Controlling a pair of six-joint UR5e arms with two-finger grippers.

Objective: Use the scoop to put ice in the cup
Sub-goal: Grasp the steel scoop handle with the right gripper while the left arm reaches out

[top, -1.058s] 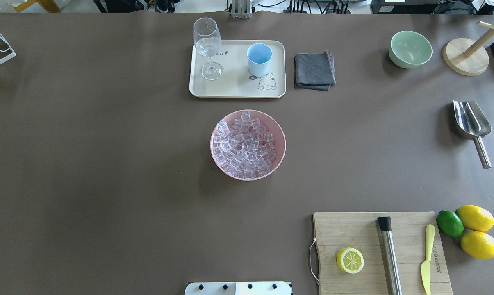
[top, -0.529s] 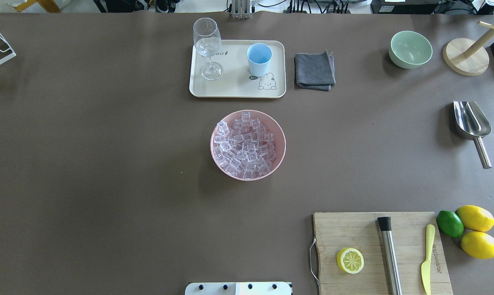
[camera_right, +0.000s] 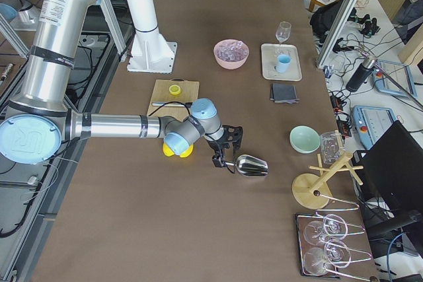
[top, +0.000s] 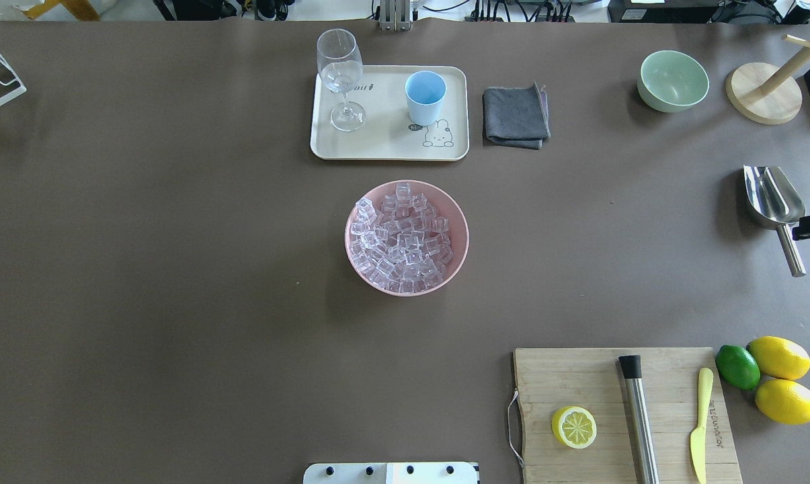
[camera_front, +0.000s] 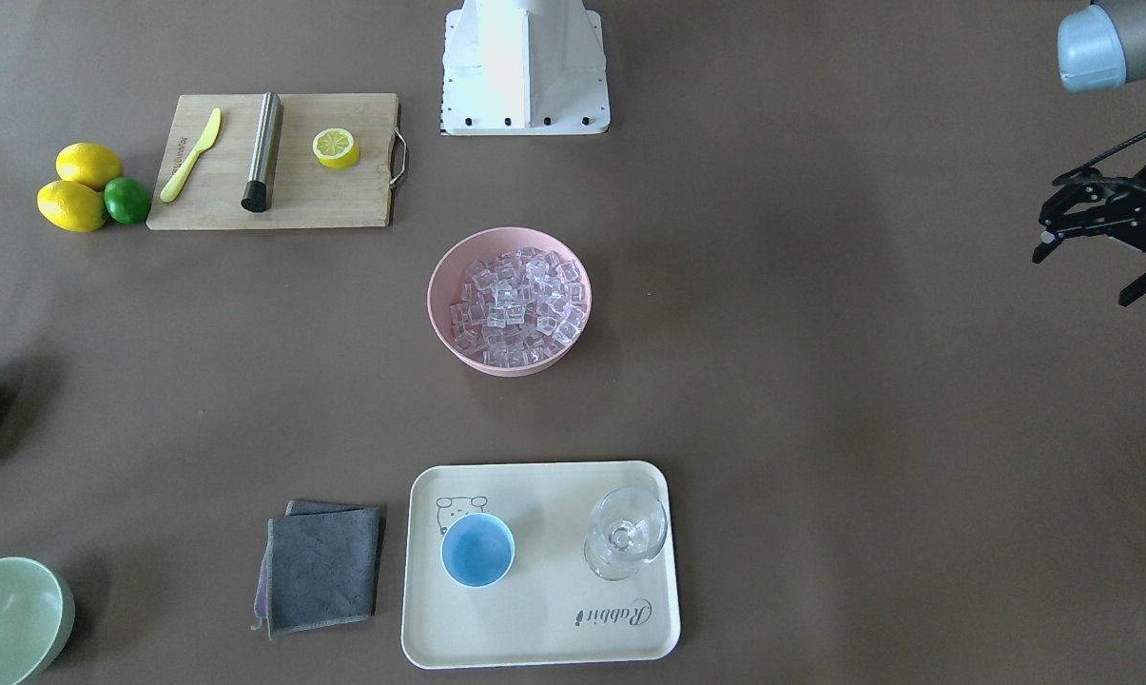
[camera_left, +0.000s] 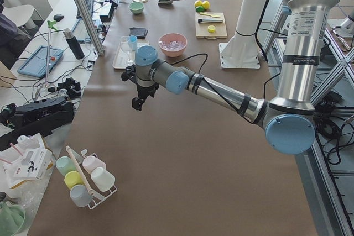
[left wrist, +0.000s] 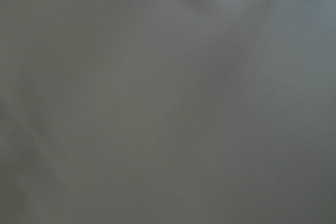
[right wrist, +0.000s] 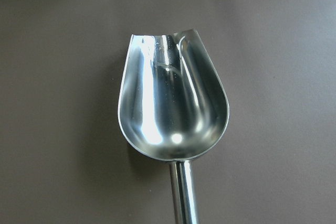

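The scoop (top: 771,198) lies on the bench (top: 176,269) at the right edge of the overhead view, its open side up and its handle pointing to the lower edge. The right hand (camera_right: 223,162) hangs close by the handle with its fingers spread, gripping nothing. The left hand (camera_front: 1086,274), at the right edge of the front view, is also spread and empty. The ice (top: 405,235) fills the pink bowl (top: 405,292) in the centre. The cup (top: 425,94) stands on the tray (top: 384,134) above it, beside the stemmed glass (top: 341,74).
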